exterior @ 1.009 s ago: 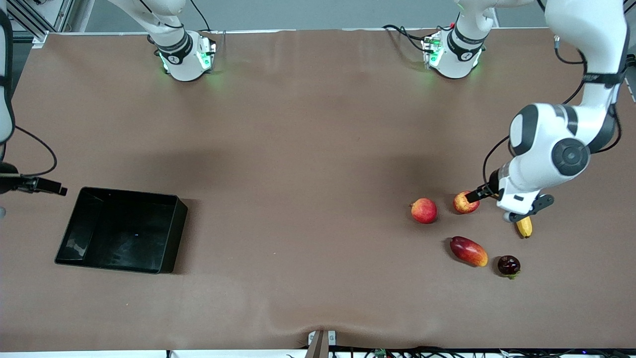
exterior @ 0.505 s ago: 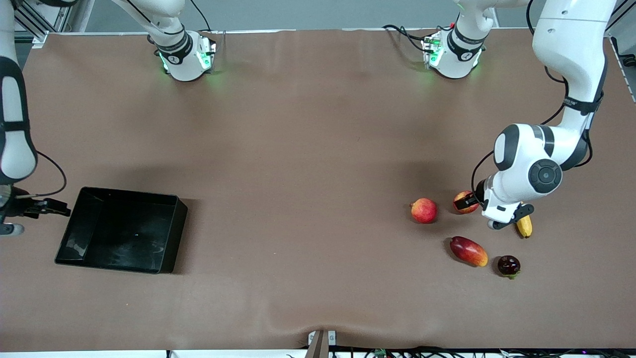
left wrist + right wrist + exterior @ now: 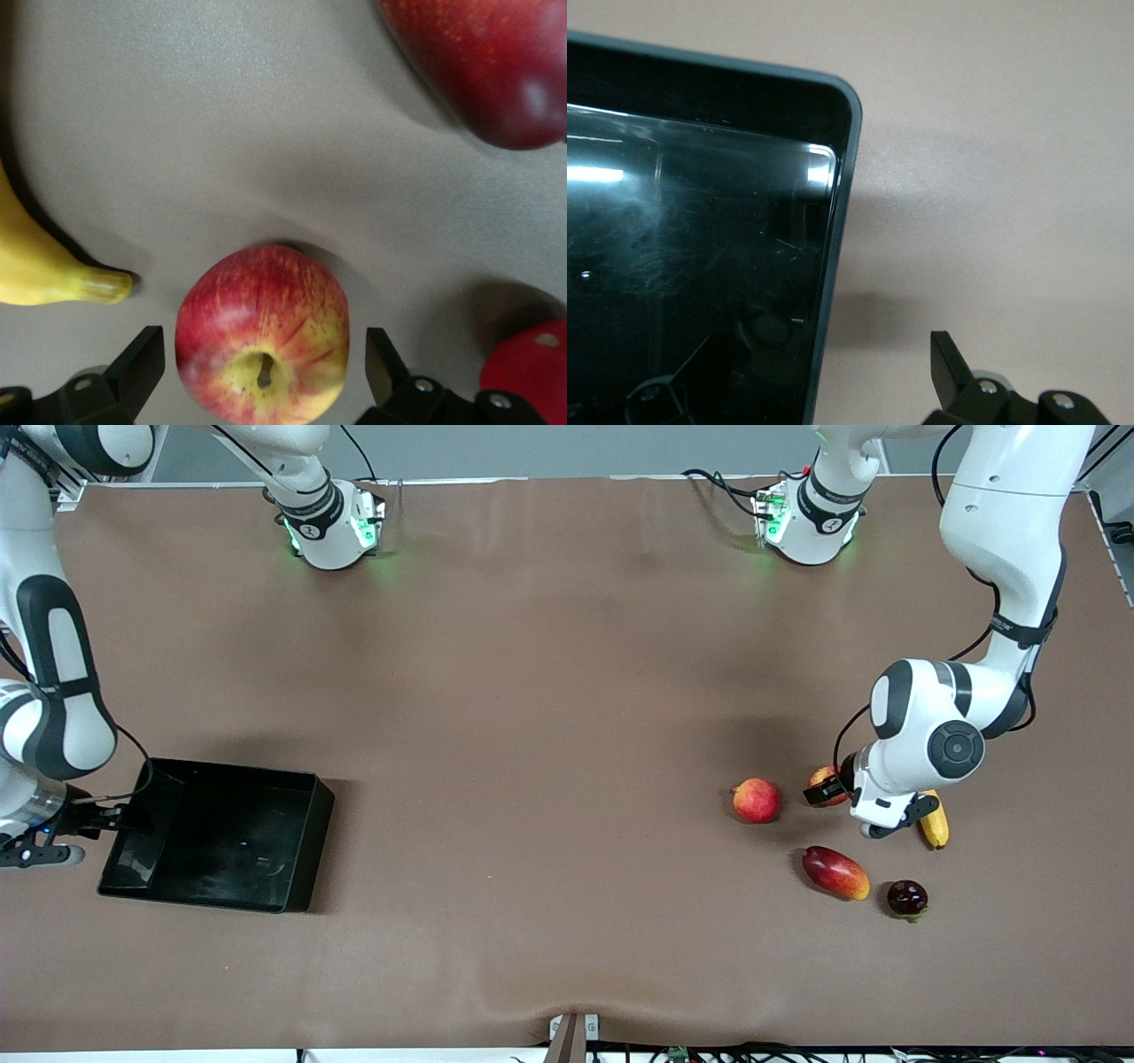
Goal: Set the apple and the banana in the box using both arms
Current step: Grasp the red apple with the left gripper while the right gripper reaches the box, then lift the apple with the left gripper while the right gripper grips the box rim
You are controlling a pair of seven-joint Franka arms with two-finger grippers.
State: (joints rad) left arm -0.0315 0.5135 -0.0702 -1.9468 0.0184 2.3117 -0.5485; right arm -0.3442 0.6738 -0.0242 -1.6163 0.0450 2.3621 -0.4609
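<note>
a: where's the left gripper [image 3: 264, 376] now?
b: low over the apple [image 3: 262, 346], jaws spread wide with a finger on each side and a gap on both. nothing pinched, the apple sits on the table

a: what's around it?
b: the banana [image 3: 40, 266] lies just beside one finger, the mango [image 3: 835, 872] a bit further out, nearer the front camera. a plain red fruit [image 3: 756, 800] sits near the other finger

a: and the right gripper [image 3: 40, 841]?
b: at the right arm's end, by the box [image 3: 301, 846] wall and outside it. only one finger shows plainly in its wrist view, but it is fully open

a: so how far along?
b: barely started, i'd say. the box holds no fruit; both fruits are well apart from it. grasp, carry and drop remain for each
</note>
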